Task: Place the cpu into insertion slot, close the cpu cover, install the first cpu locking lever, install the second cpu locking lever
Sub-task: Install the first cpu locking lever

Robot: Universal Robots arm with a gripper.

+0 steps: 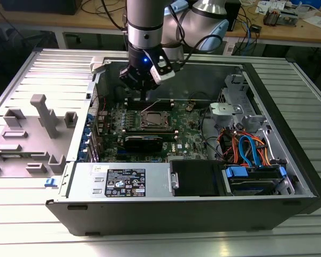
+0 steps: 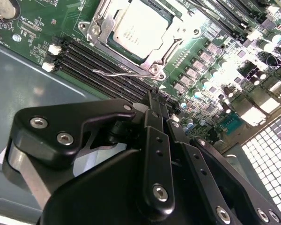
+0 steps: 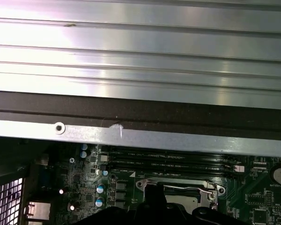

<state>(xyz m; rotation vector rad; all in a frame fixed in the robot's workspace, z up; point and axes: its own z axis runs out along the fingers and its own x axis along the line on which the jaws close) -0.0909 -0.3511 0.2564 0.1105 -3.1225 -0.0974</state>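
- Silver catches us in the exterior view: the cpu cover lies flat on the green motherboard, the gripper just on its far side.
- Second wrist view: the cpu, dull silver and square, sits in the insertion slot, framed by the cpu cover; the gripper's fingers are pressed together, empty, near but apart from it.
- First wrist view: we see the cpu cover's rim right beside the gripper's dark tip.
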